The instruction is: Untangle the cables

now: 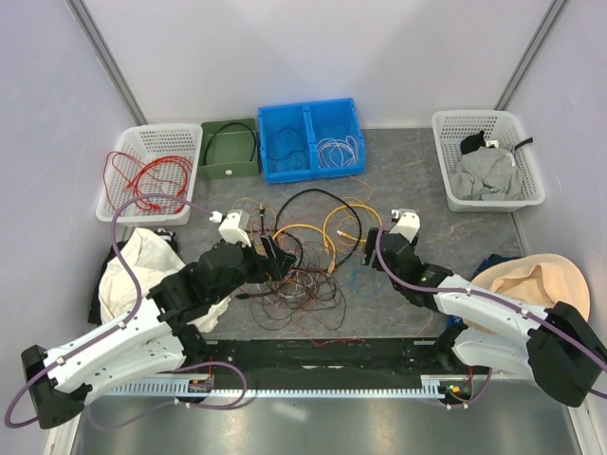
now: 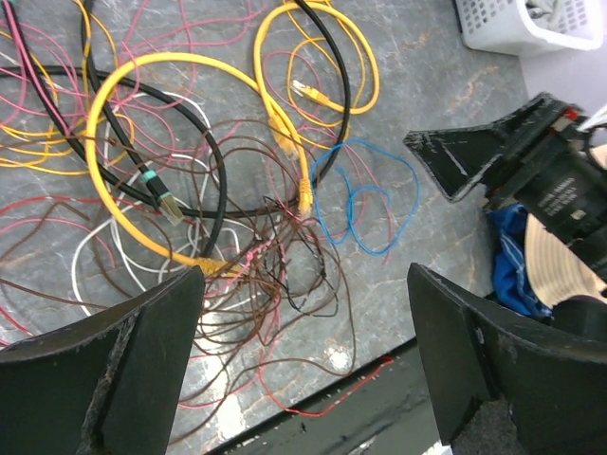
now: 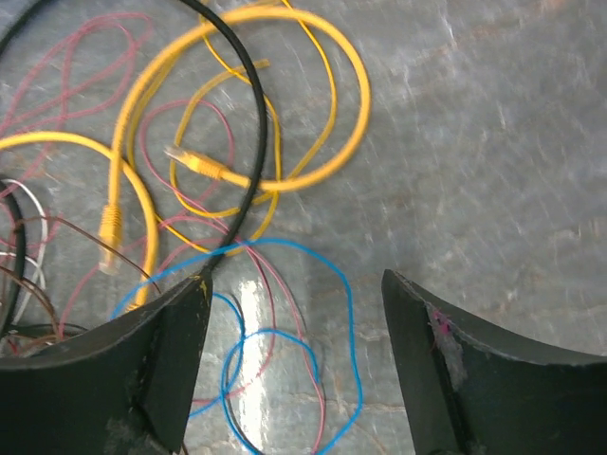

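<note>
The cables (image 1: 308, 256) lie in a tangled heap at the middle of the table. My left gripper (image 1: 278, 254) hangs over the heap's left side, open, with fine brown and red strands (image 2: 285, 256) below its wide jaws. A yellow loop (image 2: 123, 104), a thick black cable (image 2: 213, 161) and a blue strand (image 2: 379, 204) lie beyond them. My right gripper (image 1: 361, 251) is at the heap's right edge, open, low over the blue strand (image 3: 349, 322), whose loops lie between its fingers. A yellow loop (image 3: 351, 95) and the black cable (image 3: 248, 142) lie just ahead. Neither gripper holds anything.
At the back stand a white basket (image 1: 121, 204) with red wires, a green bin (image 1: 228, 171) and a blue bin (image 1: 308, 173) holding coiled wires. A white basket (image 1: 446, 194) with grey cloth is back right. Cloths lie at left (image 1: 142, 265) and right (image 1: 536, 280).
</note>
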